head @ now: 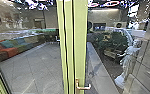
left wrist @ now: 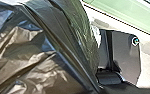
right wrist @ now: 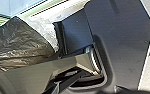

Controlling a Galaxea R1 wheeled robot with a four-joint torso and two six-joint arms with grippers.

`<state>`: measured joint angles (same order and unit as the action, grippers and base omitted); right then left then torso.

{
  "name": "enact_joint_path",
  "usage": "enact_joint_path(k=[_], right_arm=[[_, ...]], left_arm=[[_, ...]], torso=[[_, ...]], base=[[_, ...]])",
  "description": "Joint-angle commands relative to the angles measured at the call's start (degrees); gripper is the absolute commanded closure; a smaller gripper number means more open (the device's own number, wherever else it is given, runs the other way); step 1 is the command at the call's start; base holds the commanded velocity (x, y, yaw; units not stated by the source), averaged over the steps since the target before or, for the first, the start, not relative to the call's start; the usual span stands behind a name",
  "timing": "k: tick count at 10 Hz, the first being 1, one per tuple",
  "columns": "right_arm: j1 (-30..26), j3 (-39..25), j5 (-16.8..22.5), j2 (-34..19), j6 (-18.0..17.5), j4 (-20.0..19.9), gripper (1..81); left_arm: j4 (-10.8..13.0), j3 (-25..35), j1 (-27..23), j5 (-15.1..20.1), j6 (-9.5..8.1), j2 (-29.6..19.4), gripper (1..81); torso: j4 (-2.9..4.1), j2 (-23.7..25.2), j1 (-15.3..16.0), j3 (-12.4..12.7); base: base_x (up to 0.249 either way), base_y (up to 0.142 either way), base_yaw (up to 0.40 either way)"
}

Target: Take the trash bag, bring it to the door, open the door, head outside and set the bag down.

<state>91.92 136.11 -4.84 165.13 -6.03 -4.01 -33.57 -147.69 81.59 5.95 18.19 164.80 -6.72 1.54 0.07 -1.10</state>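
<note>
Left and right pincers: whether each is apart, together or clamped on something cannot be told. Trash bag: dark, glossy and creased, close in front of the left wrist camera, its suspension probably from the left pincer. Door frame: light green, upright, ahead of the robot, with a handle low on it; whether the door is fully closed cannot be told. Beyond or reflected in the glass: a couch at left, a tiled floor, and plants and a pale statue at right. Step in hand, as judged: door-opening, with the bag carried. This calls for lining up with the handle, working it and keeping the bag clear of the frame
</note>
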Motion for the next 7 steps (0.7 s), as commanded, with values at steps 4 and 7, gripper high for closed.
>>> enact_joint_path(k=[4, 7], right_arm=[[-1.60, -31.48, 0.45, -19.08, -0.29, 0.06, 1.0], [-1.51, -47.08, -2.54, -30.63, -0.29, 0.06, 1.0]], left_arm=[[-0.27, 15.64, -3.23, 3.63, 0.44, -10.70, 81.1], [-0.53, 19.28, -3.23, 3.63, 0.27, -12.92, 81.1]], torso=[[0.00, 0.00, 0.00, 0.00], [0.00, 0.00, 0.00, 0.00]], base=[[0.000, 0.000, 0.000], [0.000, 0.000, 0.000]])
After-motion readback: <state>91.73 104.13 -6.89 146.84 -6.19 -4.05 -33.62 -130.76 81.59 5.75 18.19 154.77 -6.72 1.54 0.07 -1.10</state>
